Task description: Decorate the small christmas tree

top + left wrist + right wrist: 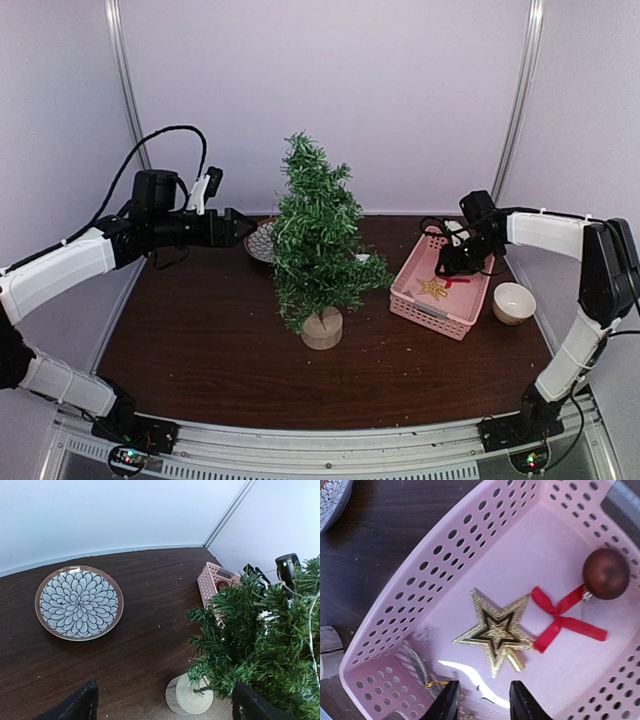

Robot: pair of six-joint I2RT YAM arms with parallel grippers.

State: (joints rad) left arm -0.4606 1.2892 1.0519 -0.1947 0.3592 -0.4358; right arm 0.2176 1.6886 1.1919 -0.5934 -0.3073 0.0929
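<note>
Right claw (pixel 480 700) hides a dark ball (pixel 606 573) in the basket (pixel 445 555) from overhead.

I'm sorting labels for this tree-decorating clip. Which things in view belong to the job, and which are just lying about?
Belong to the job:
- small christmas tree
- pink basket, holding the gold star, red ribbon bow and dark red bauble
- right gripper, over the basket

Just lying about:
- flower-patterned plate, nothing on it
- small cream bowl, beside the basket
</note>
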